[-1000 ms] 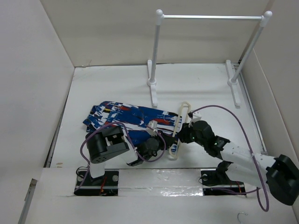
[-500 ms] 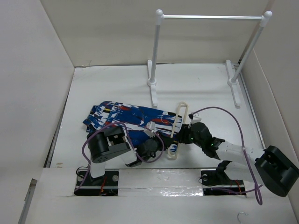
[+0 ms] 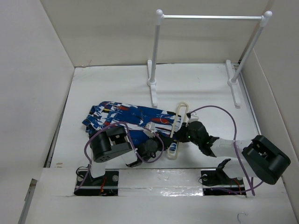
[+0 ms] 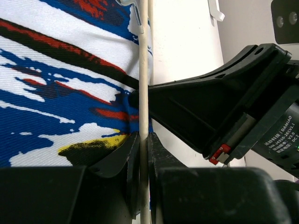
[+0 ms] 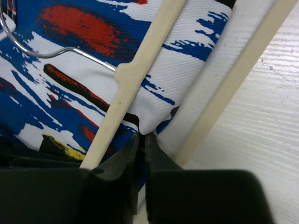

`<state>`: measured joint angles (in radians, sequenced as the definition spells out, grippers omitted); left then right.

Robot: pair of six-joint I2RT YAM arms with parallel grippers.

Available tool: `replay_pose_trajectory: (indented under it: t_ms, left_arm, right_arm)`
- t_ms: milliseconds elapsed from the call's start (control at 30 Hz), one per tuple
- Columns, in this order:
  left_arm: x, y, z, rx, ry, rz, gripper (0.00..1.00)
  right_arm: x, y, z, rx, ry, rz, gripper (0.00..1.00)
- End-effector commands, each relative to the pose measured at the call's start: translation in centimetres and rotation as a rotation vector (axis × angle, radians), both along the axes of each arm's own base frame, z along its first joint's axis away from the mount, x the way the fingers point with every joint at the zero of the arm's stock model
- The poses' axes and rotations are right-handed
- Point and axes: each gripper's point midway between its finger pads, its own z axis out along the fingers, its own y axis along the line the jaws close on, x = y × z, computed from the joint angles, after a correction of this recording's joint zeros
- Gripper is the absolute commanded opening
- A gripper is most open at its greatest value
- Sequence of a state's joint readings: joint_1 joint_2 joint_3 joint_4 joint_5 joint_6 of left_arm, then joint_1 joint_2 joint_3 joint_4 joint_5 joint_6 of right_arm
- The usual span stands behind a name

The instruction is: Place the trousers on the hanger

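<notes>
- Looking first at the trousers (image 3: 126,117), you find them flat on the tabletop (image 3: 201,84). Their length runs away from the hanger (image 5: 133,81) toward the left arm's side, and one end reaches the hanger itself.
- That long axis crosses the hanger's own, which points from the arm bases toward the far side of the tabletop.
- At the hanger end, the right wrist view shows you a fold of white-and-blue cloth lying between the hanger's two long bars.
- The metal hook (image 5: 70,49) rests on the cloth, on the trousers' side of those bars.
- The right claw (image 5: 142,140) sits at the gap between the bars, and the cloth leads straight out ahead of it. It is all but shut, with its tips pinching the edge of that fold.
- The left claw (image 4: 144,142) comes at the hanger from the near end. It is narrow and clamped on one thin bar, which runs straight out between its two sides.
- Both claws work just beside each other at the hanger, and the right one's black body lies against the bar ahead of the left claw's tips.
- The next move probably depends on drawing the cloth across the bar and away from the bulk of the trousers.
- For that, your right arm is the nearer one and has the fabric, while your left only needs to keep the hanger steady.
</notes>
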<state>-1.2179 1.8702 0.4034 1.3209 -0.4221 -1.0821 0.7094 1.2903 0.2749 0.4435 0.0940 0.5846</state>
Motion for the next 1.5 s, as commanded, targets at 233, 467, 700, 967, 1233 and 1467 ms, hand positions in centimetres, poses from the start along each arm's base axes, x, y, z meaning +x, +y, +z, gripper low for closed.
replay_pose_trajectory:
  t_ms: [233, 467, 700, 967, 1233, 1467]
  left_arm:
    - [2.6, 4.3, 1.9, 0.072, -0.079, 0.140, 0.00]
    - [2.9, 7.0, 0.3, 0.251, -0.101, 0.167, 0.00]
    - [3.6, 8.3, -1.8, 0.332, -0.044, 0.219, 0.00]
    - [1.4, 2.5, -3.1, 0.382, -0.002, 0.122, 0.00]
    - [4.3, 9.2, -3.3, 0.426, 0.066, 0.360, 0.00]
    - [4.9, 13.4, -3.4, 0.473, 0.074, 0.431, 0.00]
  right_arm:
    - [0.9, -3.1, 5.4, 0.040, -0.141, -0.089, 0.00]
    - [1.2, -7.9, 10.8, 0.058, -0.272, -0.123, 0.00]
    - [1.3, -10.3, 11.8, 0.054, -0.264, -0.110, 0.00]
    - [1.0, -8.3, 12.1, 0.111, -0.268, 0.033, 0.00]
    - [0.6, -12.2, 13.4, 0.026, -0.344, -0.148, 0.00]
    - [0.6, -13.2, 13.9, 0.015, -0.357, -0.173, 0.00]
